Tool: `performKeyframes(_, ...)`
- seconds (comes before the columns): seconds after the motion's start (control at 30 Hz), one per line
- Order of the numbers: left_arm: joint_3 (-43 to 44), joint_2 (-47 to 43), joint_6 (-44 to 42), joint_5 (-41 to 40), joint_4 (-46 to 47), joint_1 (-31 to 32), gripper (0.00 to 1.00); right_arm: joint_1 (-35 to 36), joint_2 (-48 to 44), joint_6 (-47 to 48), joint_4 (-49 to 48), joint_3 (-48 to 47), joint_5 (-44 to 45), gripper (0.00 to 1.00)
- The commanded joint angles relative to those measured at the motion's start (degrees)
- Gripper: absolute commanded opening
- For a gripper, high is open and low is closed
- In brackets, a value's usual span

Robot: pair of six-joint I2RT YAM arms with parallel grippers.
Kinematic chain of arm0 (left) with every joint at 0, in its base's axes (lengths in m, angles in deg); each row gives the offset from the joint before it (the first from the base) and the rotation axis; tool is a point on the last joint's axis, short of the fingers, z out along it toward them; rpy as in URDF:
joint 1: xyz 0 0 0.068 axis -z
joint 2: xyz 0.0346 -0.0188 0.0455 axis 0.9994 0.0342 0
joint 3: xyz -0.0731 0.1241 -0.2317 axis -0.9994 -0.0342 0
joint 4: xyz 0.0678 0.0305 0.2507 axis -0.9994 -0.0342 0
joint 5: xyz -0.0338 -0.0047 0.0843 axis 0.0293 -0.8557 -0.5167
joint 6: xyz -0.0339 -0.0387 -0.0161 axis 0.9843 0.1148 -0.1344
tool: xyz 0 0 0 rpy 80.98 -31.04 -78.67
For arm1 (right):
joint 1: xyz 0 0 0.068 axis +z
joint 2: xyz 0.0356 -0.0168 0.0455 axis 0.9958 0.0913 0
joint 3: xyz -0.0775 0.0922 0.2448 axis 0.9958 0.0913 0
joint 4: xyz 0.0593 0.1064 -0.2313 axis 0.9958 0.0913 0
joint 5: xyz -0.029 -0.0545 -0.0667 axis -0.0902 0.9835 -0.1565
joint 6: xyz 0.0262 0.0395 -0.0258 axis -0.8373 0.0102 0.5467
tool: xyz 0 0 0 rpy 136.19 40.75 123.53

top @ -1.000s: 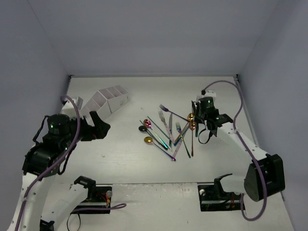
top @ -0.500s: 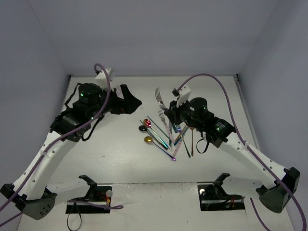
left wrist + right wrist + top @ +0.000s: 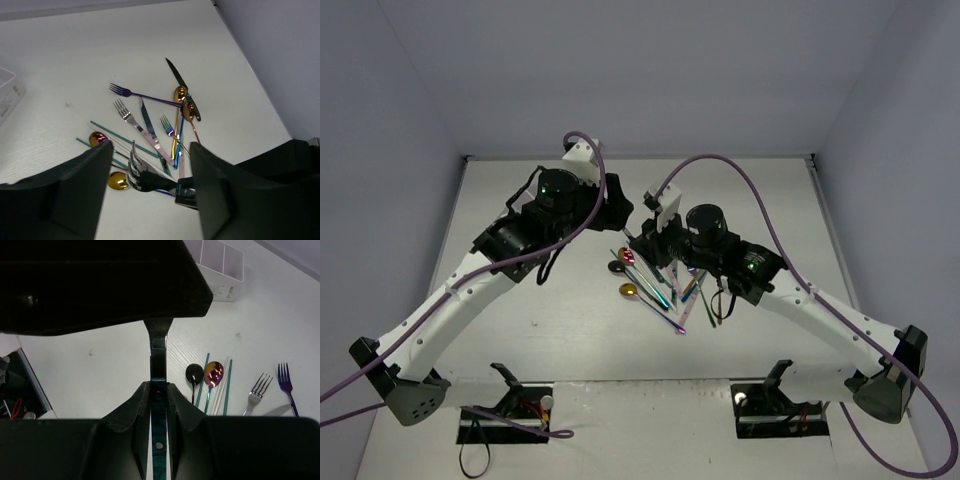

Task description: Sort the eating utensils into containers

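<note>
Holding one slim fork (image 3: 158,352) in the right gripper (image 3: 158,388), jaws clenched on the narrow side edges of its teal handle, with the neck and head running out past the tips. Straddling that fork's tines with the left gripper (image 3: 150,160), jaws released and standing wide to either side of the head, no contact visible from the left wrist view. Looks like a hand-over in mid-air, above the loose pile of utensils (image 3: 150,122) lying on the table (image 3: 75,55) below both sets of jaws. Expect a light, rigid piece: no flex and nothing fragile, but polished metal, narrow and slick, so likely to pivot or slide if pinched on a thin edge. Best to close the left jaws across the broad flat of the neck or upper handle, just ahead of the right tips, rather than on the curved tines, which offer only points to bear on. Hold the right grip firm until the left has seated, and let go only then. Cannot tell from the right wrist view how deep the head sits inside the left jaws, hidden there behind the left gripper's black body. Well apart from both sets of jaws, far beyond the right tips: the white caddy (image 3: 220,290), not yet holding this fork.
</note>
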Motion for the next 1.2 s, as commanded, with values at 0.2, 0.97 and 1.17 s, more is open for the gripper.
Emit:
performKeyframes(0.2,-1.43,-3.98,-1.35,-5.13,6.65,0.19,0.0,0.8,1.43,0.14,-6.81,-3.73,0.2,0.0)
performKeyframes(0.97,-2.18,-5.26,-24.0,-11.59,12.85,-27.4,0.0,-0.78,-2.9,-0.35,-6.96,3.83,11.04,1.0)
performKeyframes(1.17,1.57,1.93,-32.21,-10.8,17.17,-36.11,0.0,-3.37,-9.09,-2.32,-6.31,8.83,13.45,1.0)
